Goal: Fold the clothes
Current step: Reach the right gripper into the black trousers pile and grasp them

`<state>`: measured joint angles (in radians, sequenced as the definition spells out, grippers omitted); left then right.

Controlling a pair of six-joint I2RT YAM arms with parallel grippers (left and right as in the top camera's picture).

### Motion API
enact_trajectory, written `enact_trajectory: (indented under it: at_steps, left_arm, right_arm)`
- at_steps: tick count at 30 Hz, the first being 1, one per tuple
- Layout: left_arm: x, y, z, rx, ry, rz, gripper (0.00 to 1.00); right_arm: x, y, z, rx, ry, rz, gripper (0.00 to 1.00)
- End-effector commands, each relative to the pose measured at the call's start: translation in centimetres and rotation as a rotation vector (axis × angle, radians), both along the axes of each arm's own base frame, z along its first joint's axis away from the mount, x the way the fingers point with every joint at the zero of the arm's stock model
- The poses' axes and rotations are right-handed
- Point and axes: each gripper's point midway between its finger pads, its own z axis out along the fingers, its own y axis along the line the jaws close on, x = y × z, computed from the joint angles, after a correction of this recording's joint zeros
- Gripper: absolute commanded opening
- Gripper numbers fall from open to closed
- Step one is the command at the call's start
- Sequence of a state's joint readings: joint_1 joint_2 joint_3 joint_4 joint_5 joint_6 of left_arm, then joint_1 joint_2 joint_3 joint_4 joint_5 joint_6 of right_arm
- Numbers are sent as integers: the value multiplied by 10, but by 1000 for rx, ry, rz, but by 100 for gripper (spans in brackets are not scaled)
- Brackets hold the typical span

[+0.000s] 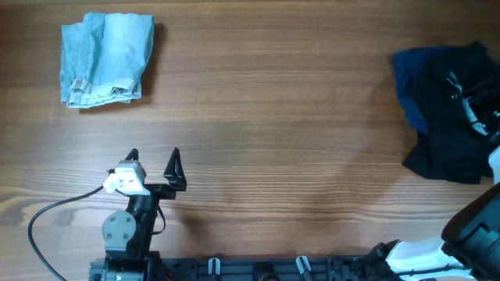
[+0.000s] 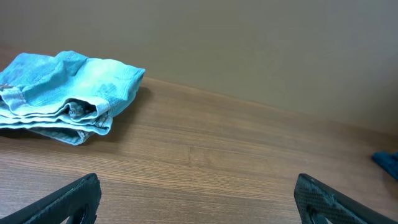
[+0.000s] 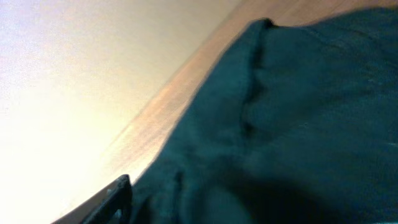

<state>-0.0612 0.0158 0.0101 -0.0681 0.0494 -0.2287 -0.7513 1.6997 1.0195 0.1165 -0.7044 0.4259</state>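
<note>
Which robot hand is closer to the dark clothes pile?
Right. The right gripper is right over the dark clothes pile; the left gripper sits far across the table.

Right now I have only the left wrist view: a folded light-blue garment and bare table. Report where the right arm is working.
Observer: The right gripper is over a dark heap of clothes at the right edge of the table.
Operator: Describe that heap.
Observer: It is crumpled, not folded, with a navy piece on its left side and black fabric for the rest.
Operator: Tell me whether it has a grip.
Observer: I cannot tell. The right wrist view shows one finger beside dark fabric that fills most of the picture, and the other finger is out of sight.
</note>
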Motion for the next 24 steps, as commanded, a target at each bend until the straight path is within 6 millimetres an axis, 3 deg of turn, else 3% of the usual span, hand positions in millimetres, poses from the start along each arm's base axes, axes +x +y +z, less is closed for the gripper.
enact_trajectory:
  at_steps: [1, 3, 4, 5, 6, 7, 10, 14, 24]
  left_arm:
    - [0, -1, -3, 20, 6, -2, 100]
    - [0, -1, -3, 20, 6, -2, 100]
    - [0, -1, -3, 20, 6, -2, 100]
    - [0, -1, -3, 20, 6, -2, 100]
    - [0, -1, -3, 20, 6, -2, 100]
    - [0, -1, -3, 20, 6, -2, 100]
    - [0, -1, -3, 20, 6, -2, 100]
    - [0, -1, -3, 20, 6, -2, 100]
    - [0, -1, -3, 20, 6, -2, 100]
  right_arm:
    - [3, 16, 43, 35, -101, 55, 45]
    - [1, 20, 57, 21, -126, 68, 24]
    - [0, 21, 59, 21, -126, 67, 24]
    - [-1, 22, 59, 27, -119, 66, 36]
    - [-3, 23, 55, 41, -102, 62, 70]
    - [-5, 21, 50, 52, -78, 43, 85]
    - [-6, 18, 46, 52, -61, 20, 86]
    - [-3, 21, 57, 55, -103, 38, 87]
    - [1, -3, 62, 60, -113, -111, 88]
